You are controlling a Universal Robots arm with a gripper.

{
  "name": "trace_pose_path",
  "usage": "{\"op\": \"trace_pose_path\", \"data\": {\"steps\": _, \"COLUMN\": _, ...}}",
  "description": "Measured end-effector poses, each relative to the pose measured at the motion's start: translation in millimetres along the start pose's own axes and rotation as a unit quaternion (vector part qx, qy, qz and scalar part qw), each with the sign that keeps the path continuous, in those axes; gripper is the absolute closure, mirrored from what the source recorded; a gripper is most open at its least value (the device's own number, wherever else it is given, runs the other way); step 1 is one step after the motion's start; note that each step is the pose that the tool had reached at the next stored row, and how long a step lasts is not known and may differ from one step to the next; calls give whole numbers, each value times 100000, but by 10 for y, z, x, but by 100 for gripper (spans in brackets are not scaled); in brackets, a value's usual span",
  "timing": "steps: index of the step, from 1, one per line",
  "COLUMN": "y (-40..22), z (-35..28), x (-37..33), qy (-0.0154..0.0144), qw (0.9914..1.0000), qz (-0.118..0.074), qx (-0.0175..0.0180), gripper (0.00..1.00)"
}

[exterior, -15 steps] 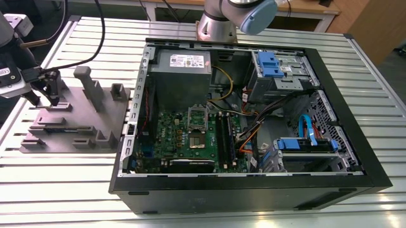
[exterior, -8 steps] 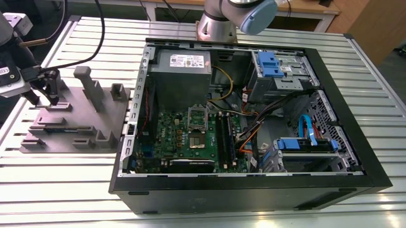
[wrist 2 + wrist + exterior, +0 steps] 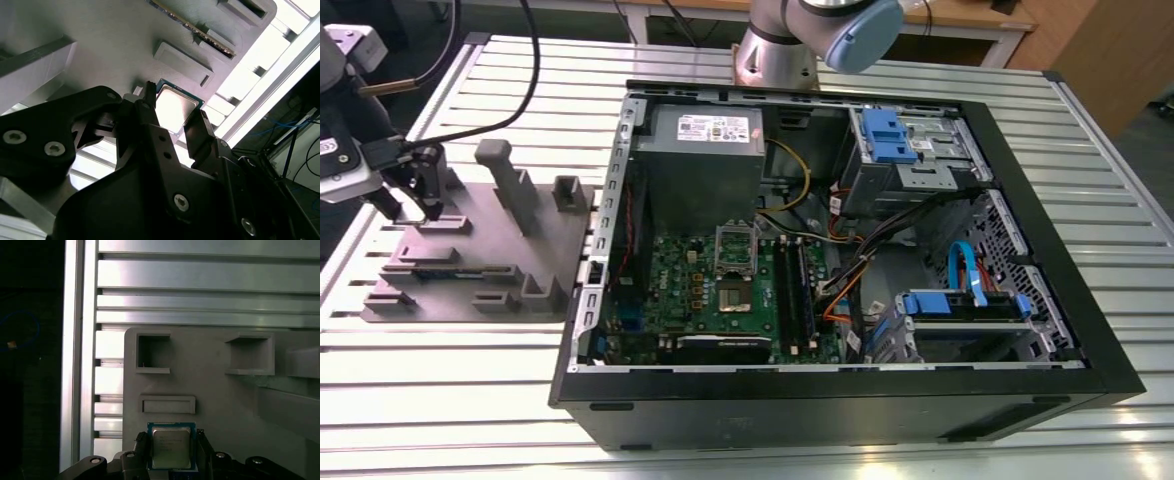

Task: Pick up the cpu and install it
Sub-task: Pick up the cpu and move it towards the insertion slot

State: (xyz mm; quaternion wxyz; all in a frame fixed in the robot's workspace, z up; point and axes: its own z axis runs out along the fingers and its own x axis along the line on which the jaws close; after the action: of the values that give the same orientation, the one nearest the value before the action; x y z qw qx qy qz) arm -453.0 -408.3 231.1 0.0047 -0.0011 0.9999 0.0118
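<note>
Two black fingers (image 3: 143, 447) of the gripper (image 3: 171, 437) were closed narrow on the cpu (image 3: 171, 447), a small flat square chip with a silvery metal top and green rim. In both wrist views one finger sat against each of two opposite edges. In the exterior view the gripper (image 3: 403, 205) hung at the frame's left edge, over the left end of the grey moulded plastic holder tray with raised blocks and pockets (image 3: 480, 270). The chip was thus at the tray, well apart from the green motherboard (image 3: 687, 275) at frame centre.

Could not tell whether the chip was seated in the tray or lifted clear of it.

Technique (judgement): the chip is thin and gripped by its edges only. The hold wants a light squeeze and a straight, level lift so the chip neither tilts nor slips.

Surface: the tray lay flat on the slatted aluminium table (image 3: 454, 380), its ribs running across the frame.

Room: the open black tower computer case (image 3: 854, 410) lay on its side at centre and right. Its walls stood above the board, which was reachable from above only. The grey metal power supply box (image 3: 700, 160) sat at the board's upper side. The silver arm base (image 3: 781, 55) was at top centre.
</note>
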Motion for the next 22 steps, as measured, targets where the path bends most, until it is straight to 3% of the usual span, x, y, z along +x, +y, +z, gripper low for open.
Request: {"op": "trace_pose_path", "data": {"steps": 22, "y": 1, "z": -47, "x": 0, "qy": 12, "qw": 100000, "qz": 0, "qx": 5, "gripper": 53}}
